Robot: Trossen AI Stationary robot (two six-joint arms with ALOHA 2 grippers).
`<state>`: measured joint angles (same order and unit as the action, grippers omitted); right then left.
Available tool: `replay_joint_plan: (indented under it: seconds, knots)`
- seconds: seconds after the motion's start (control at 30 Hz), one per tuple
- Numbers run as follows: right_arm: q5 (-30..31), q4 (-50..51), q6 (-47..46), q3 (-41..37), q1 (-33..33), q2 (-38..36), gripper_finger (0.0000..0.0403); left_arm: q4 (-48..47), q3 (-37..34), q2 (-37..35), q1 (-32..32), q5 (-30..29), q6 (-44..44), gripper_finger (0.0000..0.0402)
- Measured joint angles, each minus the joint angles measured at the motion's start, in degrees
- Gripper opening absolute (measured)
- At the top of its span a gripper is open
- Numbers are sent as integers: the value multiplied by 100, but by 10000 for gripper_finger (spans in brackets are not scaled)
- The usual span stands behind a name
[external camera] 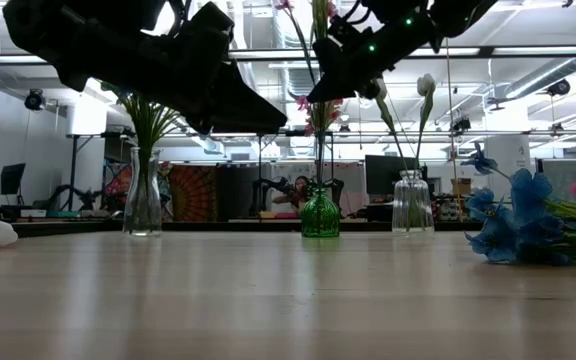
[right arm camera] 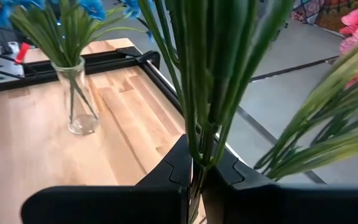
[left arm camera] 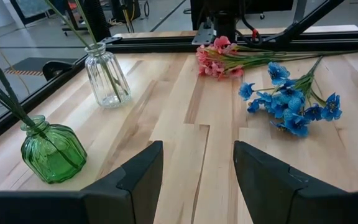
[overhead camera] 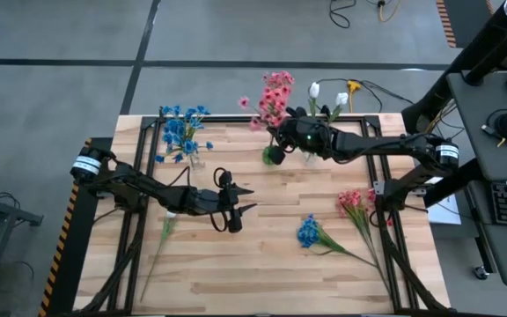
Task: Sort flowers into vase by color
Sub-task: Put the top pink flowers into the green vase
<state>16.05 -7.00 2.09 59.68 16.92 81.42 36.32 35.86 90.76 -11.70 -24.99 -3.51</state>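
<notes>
Right hand [overhead camera: 282, 139], upper centre, clamps pink-blossom sprig stems [right arm camera: 207, 93] over green ribbed glass vase [external camera: 320, 213]; next: lower, release. Left hand [overhead camera: 246, 197], mid-frame, gapes empty.

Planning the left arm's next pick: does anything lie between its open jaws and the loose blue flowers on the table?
Nothing visible does. From the left gripper, bare wood runs straight to the blue flowers. The pink flowers lie beyond them, and the green vase stands off to one side.
</notes>
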Motion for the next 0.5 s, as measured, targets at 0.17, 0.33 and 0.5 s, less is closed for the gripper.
replay_joint_plan:
  seconds: [0.17, 0.33, 0.5]
  knots:
    - [0, -1, -8, 0, 30, 3, 12, 4, 0, 0, 0, 0, 0, 177]
    - [0, -21, -125, -10, 38, 13, 12, 4, 0, 0, 0, 0, 2, 177]
    - [0, -104, -164, -72, 38, 14, 12, 4, 0, 0, 1, 0, 1, 178]
